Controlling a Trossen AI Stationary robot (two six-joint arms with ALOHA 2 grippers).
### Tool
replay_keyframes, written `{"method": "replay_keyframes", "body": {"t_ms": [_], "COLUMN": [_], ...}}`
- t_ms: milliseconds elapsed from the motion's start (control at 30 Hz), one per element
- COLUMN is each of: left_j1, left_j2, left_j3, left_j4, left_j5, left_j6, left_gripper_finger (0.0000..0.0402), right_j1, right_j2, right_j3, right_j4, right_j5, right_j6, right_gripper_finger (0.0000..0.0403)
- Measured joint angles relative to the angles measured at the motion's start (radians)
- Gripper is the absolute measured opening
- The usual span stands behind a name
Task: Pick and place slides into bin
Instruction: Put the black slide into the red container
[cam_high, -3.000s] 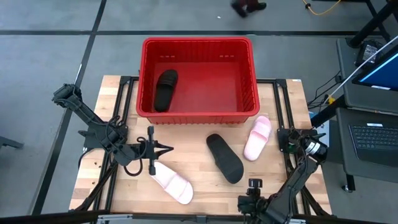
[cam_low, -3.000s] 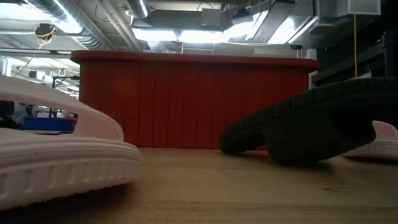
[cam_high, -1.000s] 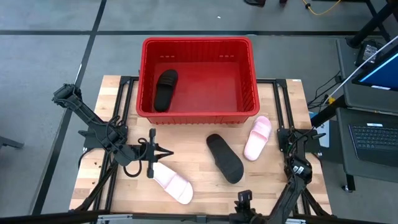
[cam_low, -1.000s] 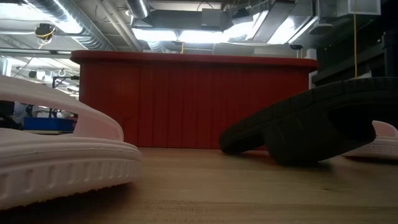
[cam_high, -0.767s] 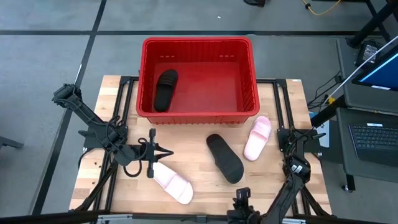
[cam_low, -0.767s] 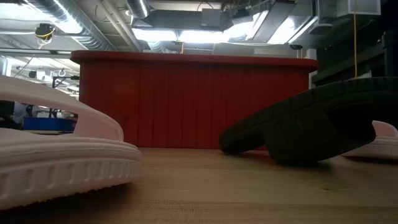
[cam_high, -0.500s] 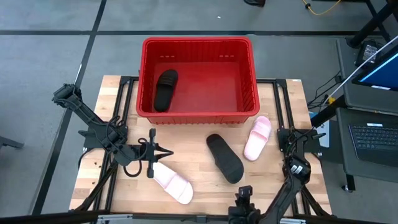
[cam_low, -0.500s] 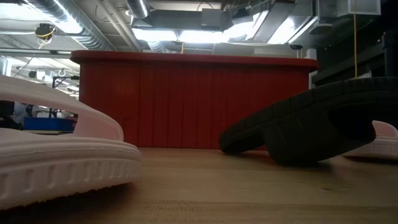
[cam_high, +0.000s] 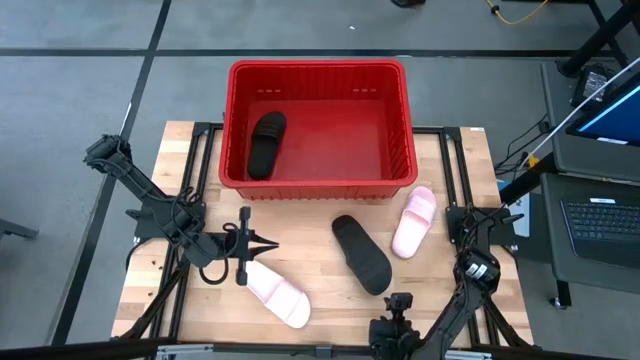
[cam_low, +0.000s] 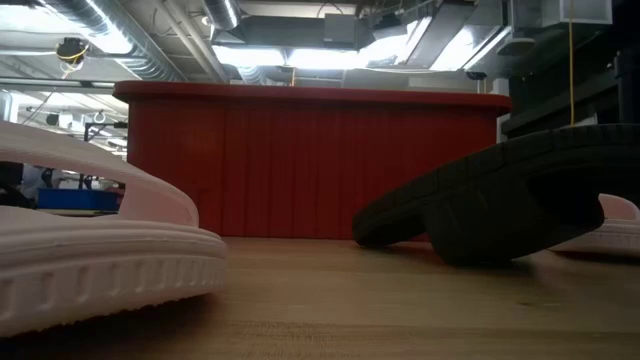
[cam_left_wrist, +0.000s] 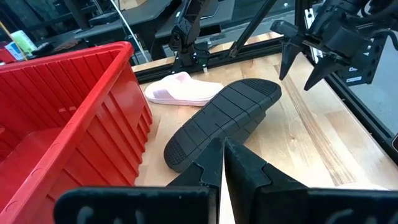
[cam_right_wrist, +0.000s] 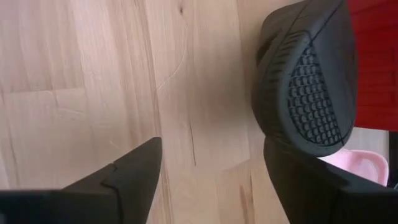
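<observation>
The red bin (cam_high: 318, 128) stands at the table's far middle, with one black slide (cam_high: 266, 143) lying in its left part. A second black slide (cam_high: 361, 254) lies on the table in front of the bin, its ribbed sole up (cam_left_wrist: 224, 121). One pink slide (cam_high: 413, 220) lies to its right and another (cam_high: 275, 291) lies near the front left. My left gripper (cam_high: 272, 241) is shut and empty, just beyond the front-left pink slide. My right gripper (cam_high: 400, 299) is open and empty near the front edge, just short of the black slide's near end (cam_right_wrist: 306, 81).
Black metal frame rails (cam_high: 455, 175) run along the table's sides. A desk with a laptop (cam_high: 600, 215) stands off the right edge. Bare wood (cam_high: 320, 215) lies between the bin and the slides. In the low view the pink slide (cam_low: 100, 250) and the black slide (cam_low: 500, 205) stand before the bin (cam_low: 310, 160).
My right gripper has moved a little toward the table's far edge, closer to the black slide on the table. The slides and the bin have kept still.
</observation>
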Motion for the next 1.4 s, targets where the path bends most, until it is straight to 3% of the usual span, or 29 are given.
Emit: {"method": "replay_keyframes", "body": {"t_ms": [867, 1400], "left_j1": [0.000, 0.000], "left_j2": [0.000, 0.000], "left_j3": [0.000, 0.000], "left_j4": [-0.001, -0.002], "left_j5": [-0.006, -0.005], "left_j6": [0.000, -0.002], "left_gripper_finger": [0.0015, 0.0016], "right_j1": [-0.055, -0.051], "right_j2": [-0.014, -0.027], "right_j3": [0.000, 0.013], "right_j4": [0.000, 0.007], "right_j5": [-0.003, -0.209], "right_j6": [-0.136, -0.132], "right_gripper_finger": [0.0228, 0.0224]}}
